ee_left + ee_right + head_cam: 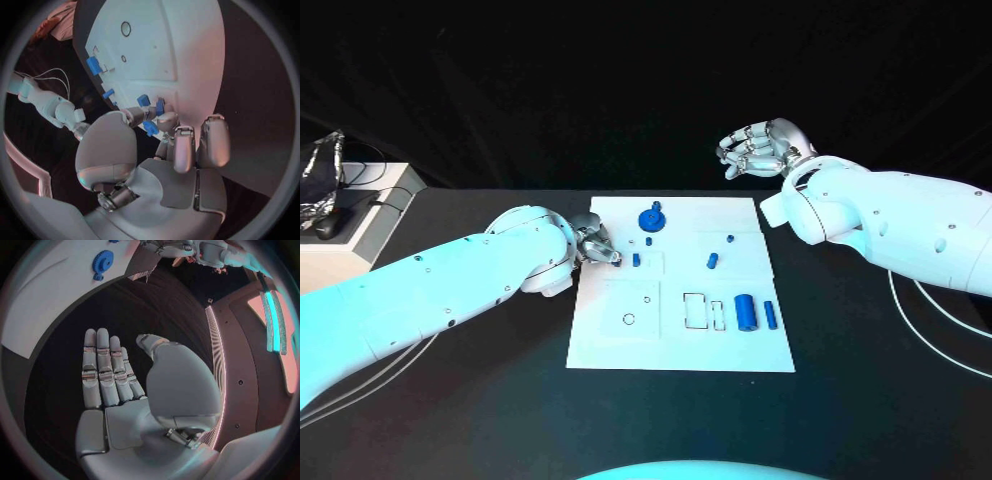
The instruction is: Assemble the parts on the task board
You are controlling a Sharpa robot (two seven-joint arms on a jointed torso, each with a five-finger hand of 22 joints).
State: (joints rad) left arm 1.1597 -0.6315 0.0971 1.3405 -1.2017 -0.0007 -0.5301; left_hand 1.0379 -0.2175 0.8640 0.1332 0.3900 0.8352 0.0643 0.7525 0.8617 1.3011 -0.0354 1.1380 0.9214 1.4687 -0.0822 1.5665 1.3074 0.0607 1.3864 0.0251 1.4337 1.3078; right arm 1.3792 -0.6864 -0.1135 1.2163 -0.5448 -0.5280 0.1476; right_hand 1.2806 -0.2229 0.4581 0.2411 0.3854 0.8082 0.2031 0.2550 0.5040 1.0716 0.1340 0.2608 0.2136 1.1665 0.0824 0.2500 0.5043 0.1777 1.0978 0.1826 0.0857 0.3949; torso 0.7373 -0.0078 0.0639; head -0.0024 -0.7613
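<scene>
Left wrist view: left hand (164, 131) pinches small blue part (150, 128) at fingertips, over task board (181, 55) edge. Right hand (759, 148) empty, fingers loosely apart, raised beyond board's far corner.

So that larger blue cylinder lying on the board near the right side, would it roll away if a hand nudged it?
Probably yes. The blue cylinder lies on its side on the flat white board, so a sideways nudge would likely roll it. It looks like smooth, stiff plastic, so it may slip under fingertips. It seems small and light. The right hand hangs off the board, holding nothing.
</scene>
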